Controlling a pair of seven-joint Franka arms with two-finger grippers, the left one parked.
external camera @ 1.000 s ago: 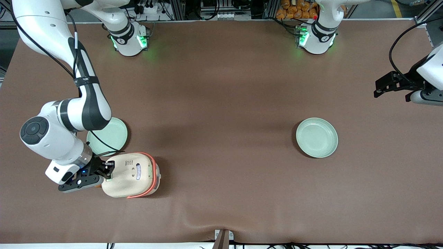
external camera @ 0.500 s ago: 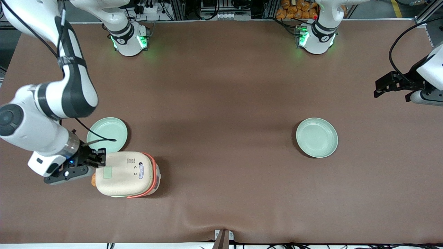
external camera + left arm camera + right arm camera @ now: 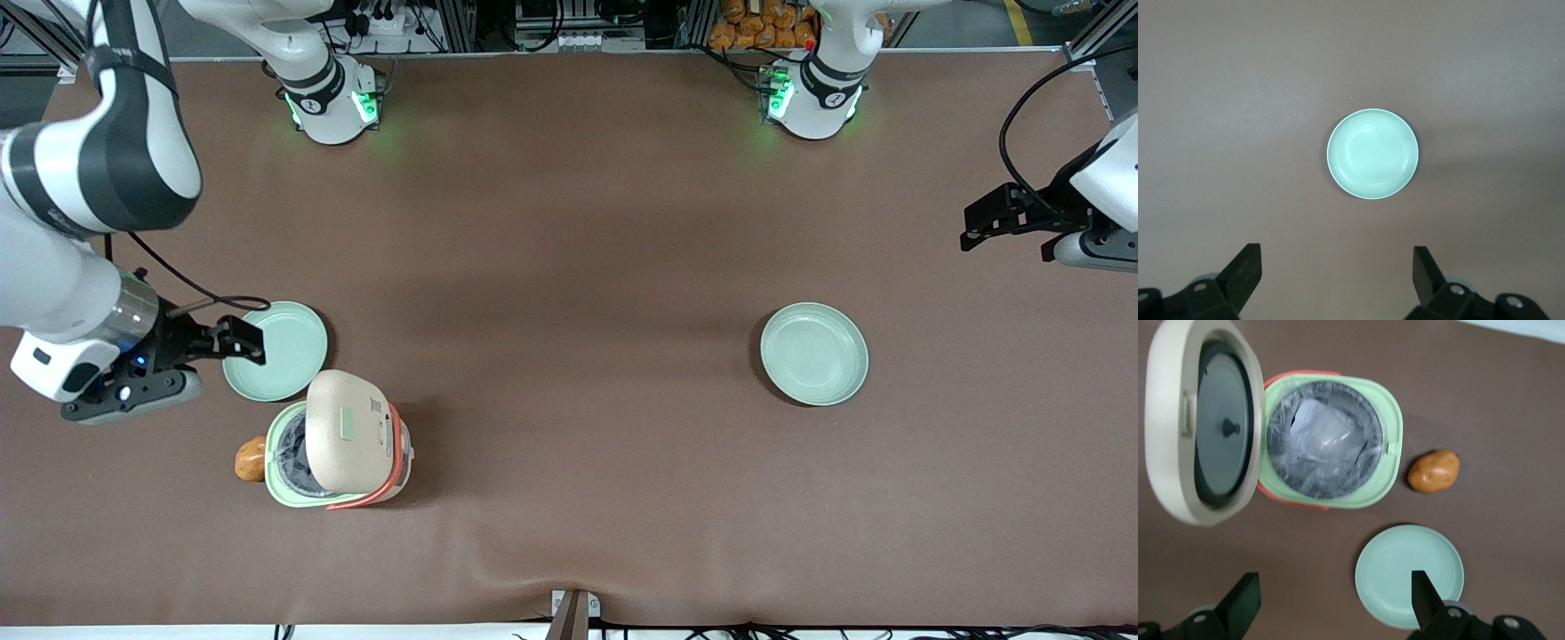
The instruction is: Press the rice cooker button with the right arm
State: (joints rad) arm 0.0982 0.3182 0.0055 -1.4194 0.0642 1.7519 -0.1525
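Cream lid of rice cooker (image 3: 342,444) now sprung open; gripper (image 3: 233,340) withdrawn over plate (image 3: 283,356); jaws spread.

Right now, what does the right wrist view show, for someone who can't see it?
The rice cooker sits with its lid swung open, showing a lined pot. Beside it lie a brown potato and a green plate; the open gripper hovers above.

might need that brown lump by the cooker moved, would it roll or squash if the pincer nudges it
The brown lump looks rounded and egg-like, so a nudge would probably make it wobble or roll unevenly. Its glossy skin hints at a firm, perhaps slippery surface. It lies apart from the rice cooker; the open pincer hangs above the nearby plate.
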